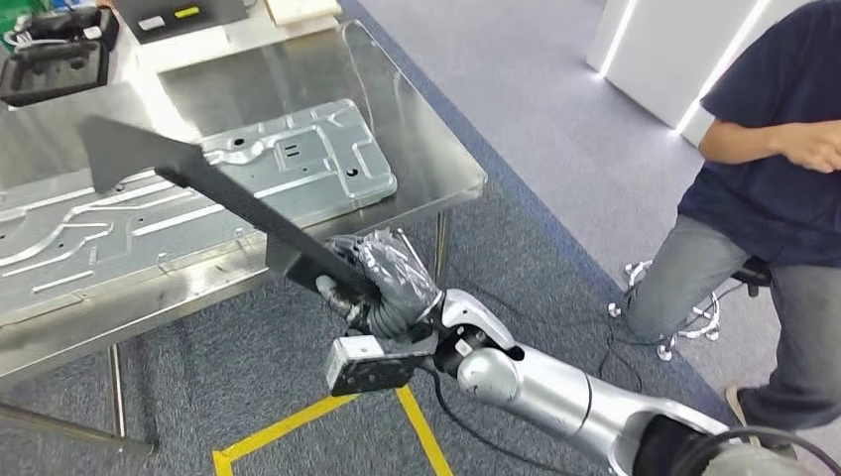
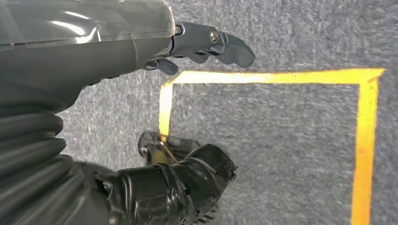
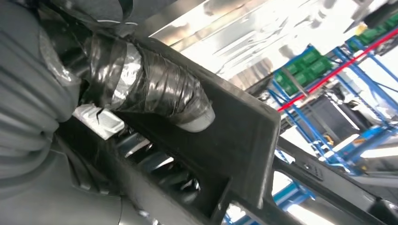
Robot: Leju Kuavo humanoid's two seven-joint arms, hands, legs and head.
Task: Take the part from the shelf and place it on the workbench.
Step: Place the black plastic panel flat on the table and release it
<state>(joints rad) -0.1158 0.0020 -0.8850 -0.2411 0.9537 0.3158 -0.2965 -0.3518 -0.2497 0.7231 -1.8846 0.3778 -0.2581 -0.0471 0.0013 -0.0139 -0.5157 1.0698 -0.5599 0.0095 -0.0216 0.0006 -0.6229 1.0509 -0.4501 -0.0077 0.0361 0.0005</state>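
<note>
The left hand (image 2: 187, 47) is hanging over the grey carpet beside the yellow floor tape (image 2: 263, 76), fingers loosely apart and holding nothing; it appears parked to keep clear. On the table (image 1: 436, 164), a pressed metal panel (image 1: 198, 188) is lying flat. The long black part (image 1: 213, 188) is slanting toward ten o'clock above that panel, its far end over the table. The right hand (image 1: 382, 278) is gripping the part's near end tightly, probably for carrying control. At three o'clock, a person (image 1: 764, 188) is sitting well apart.
</note>
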